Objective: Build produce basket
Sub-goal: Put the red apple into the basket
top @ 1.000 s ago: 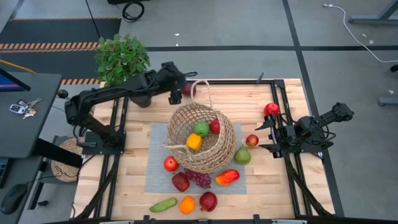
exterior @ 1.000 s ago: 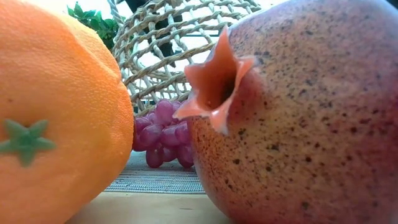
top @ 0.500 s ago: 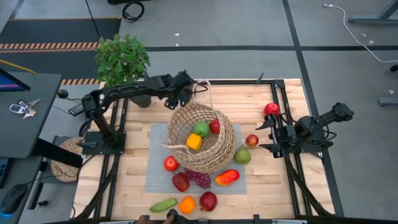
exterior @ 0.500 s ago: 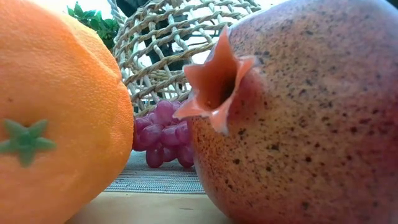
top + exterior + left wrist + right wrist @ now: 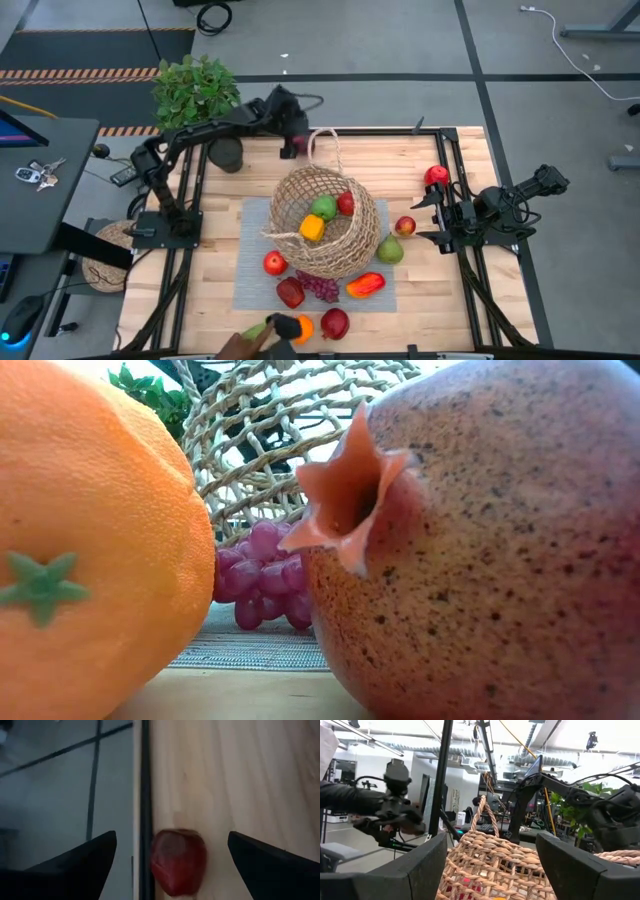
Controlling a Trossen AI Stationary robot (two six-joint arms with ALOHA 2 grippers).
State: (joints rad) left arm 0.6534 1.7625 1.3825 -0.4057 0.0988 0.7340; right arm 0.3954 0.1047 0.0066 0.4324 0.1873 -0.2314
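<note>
Dark-red round toy apple (image 5: pixel 178 861) lies between the left gripper (image 5: pixel 172 854)'s wide-open, empty fingers, straight ahead, beside the table edge.

Orange (image 5: pixel 95 550), pomegranate (image 5: pixel 480 550): cropped by low-view edges, masking most of basket (image 5: pixel 290 440). Red fruit (image 5: pixel 178 861): blurred, lower edge just in frame.

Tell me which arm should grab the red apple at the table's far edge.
Left. The left end effector hangs open right over that red apple, fingers either side. The right end effector waits open at the table's right side, beyond the basket.
</note>
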